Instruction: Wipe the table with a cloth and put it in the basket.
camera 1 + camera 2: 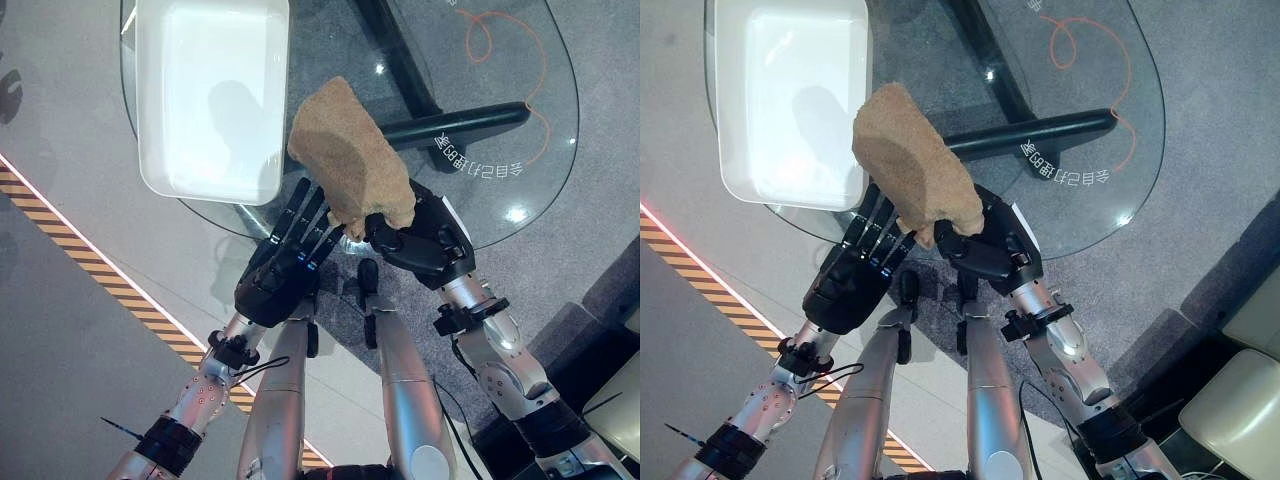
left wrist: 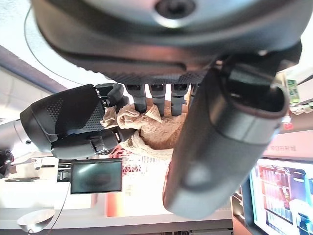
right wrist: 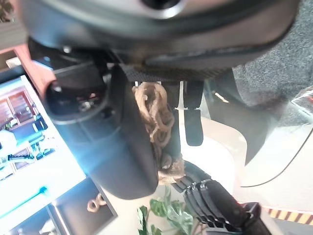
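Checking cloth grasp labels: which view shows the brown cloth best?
Left eye view: the whole brown cloth stands above the glass table, pinched by the right hand, with the left hand open beside it. The right eye view matches. Wrist views show bunched folds.

A round glass tabletop point(image 1: 520, 170) stands on a dark base whose black bars point(image 1: 455, 125) show through the glass, and bright light spots glint on its surface. Under it lies grey speckled carpet point(image 1: 600, 60); toward the left the floor turns to pale smooth flooring point(image 1: 70, 120), crossed by a yellow-and-black hazard stripe point(image 1: 110, 285) edged with a red line. A cream cushioned seat point(image 1: 1240, 400) sits at the lower right corner.
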Motion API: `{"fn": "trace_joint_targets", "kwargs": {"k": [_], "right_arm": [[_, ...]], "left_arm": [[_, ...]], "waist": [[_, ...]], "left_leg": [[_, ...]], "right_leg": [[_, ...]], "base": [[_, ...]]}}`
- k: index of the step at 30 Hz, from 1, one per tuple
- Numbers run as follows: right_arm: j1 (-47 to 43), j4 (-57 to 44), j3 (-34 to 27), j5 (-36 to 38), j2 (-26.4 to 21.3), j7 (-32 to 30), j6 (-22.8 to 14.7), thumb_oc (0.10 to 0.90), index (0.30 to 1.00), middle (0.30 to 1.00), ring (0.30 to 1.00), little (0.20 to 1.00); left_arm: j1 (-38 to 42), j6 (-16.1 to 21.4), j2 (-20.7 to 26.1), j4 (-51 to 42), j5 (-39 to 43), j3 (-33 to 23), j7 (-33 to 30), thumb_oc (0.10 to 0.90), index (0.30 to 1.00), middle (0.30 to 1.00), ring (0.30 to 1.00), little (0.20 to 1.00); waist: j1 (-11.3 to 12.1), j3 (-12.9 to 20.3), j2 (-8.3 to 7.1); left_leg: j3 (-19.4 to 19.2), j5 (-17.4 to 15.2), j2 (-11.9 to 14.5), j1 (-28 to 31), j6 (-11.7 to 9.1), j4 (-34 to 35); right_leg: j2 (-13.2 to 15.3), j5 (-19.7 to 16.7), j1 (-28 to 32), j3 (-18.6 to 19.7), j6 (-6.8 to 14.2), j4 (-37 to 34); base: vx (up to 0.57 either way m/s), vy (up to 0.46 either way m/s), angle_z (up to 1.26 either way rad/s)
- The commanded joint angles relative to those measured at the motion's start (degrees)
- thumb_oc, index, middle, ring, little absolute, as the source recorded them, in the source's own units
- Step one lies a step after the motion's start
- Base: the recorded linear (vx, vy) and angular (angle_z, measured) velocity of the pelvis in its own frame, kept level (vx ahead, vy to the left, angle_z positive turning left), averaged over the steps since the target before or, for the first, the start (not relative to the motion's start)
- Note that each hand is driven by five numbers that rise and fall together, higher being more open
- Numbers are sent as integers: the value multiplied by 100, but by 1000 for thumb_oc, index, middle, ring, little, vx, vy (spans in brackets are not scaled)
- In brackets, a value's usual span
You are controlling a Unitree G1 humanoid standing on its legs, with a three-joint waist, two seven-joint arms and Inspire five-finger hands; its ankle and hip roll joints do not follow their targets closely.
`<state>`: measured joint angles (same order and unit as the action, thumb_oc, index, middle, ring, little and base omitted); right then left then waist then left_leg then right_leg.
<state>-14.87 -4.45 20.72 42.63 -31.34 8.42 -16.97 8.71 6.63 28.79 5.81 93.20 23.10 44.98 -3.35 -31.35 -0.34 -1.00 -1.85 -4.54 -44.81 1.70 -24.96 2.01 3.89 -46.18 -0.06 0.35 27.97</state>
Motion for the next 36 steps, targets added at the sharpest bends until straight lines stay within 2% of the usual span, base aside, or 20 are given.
{"fn": "trace_joint_targets", "kwargs": {"k": [1,4,9,16,22,26,32,33,34,36], "right_arm": [[-273,-1123,217,-424,-163,707,-274,100,300,300,300,200],[-351,-1174,366,-765,-301,1155,-10,100,300,300,300,200],[-511,-1171,507,-965,-442,1423,147,100,300,300,300,200],[-605,-1020,619,-1451,-634,1579,326,100,300,300,300,200],[-681,-765,902,-2622,-1009,929,772,100,300,300,300,200],[-718,-616,971,-2580,-1166,719,716,100,300,300,300,200],[-800,-661,1019,-2504,-1129,488,699,100,300,300,300,200],[-829,-673,1019,-2468,-1120,429,704,100,300,300,300,200],[-834,-653,999,-2477,-1081,401,680,100,300,300,300,200],[-818,-665,958,-2446,-1013,361,673,100,300,300,300,200]], "left_arm": [[2,274,-59,-1004,75,-165,97,800,900,900,900,900],[55,468,-105,-991,115,-262,-278,800,900,900,900,900],[176,566,-151,-941,138,-308,-692,800,900,900,900,900],[224,552,-199,-946,234,-377,-719,800,900,900,900,900],[252,589,-188,-991,548,-309,-388,800,900,900,900,900],[259,492,-112,-1051,635,-237,-32,800,900,900,900,900],[341,589,-74,-1164,601,-48,-140,800,900,900,900,900],[357,611,-93,-1169,634,-20,-138,375,535,535,535,475],[351,628,-121,-1167,671,-29,-193,100,300,300,300,200],[336,632,-194,-1155,679,-32,-177,100,300,300,300,200]], "waist": [[14,155,104],[37,155,97],[60,155,74],[79,155,57],[81,155,47],[78,155,56],[59,155,74],[56,155,74],[55,155,77],[48,155,80]], "left_leg": [[-263,-190,10,151,313,-112],[-238,-181,-3,146,315,-119],[-211,-183,-14,144,318,-144],[-183,-181,-35,137,312,-167],[-176,-158,-35,147,291,-138],[-182,-141,-35,152,281,-100],[-201,-141,-41,134,292,-123],[-202,-138,-46,139,298,-116],[-201,-145,-48,142,297,-117],[-207,-153,-44,146,300,-121]], "right_leg": [[-256,-558,268,-70,-55,-682],[-259,-540,268,-75,-56,-667],[-267,-528,271,-89,-49,-641],[-278,-512,290,-93,-59,-644],[-266,-503,297,-111,-71,-656],[-264,-490,313,-112,-84,-684],[-270,-488,287,-101,-99,-662],[-278,-486,290,-97,-103,-663],[-278,-484,292,-92,-101,-664],[-282,-474,284,-85,-100,-642]], "base": [[0,0,0],[0,0,0],[0,0,0],[1,-5,2],[0,0,0],[0,0,0],[0,0,0],[0,0,0],[0,0,0],[0,0,0]]}}
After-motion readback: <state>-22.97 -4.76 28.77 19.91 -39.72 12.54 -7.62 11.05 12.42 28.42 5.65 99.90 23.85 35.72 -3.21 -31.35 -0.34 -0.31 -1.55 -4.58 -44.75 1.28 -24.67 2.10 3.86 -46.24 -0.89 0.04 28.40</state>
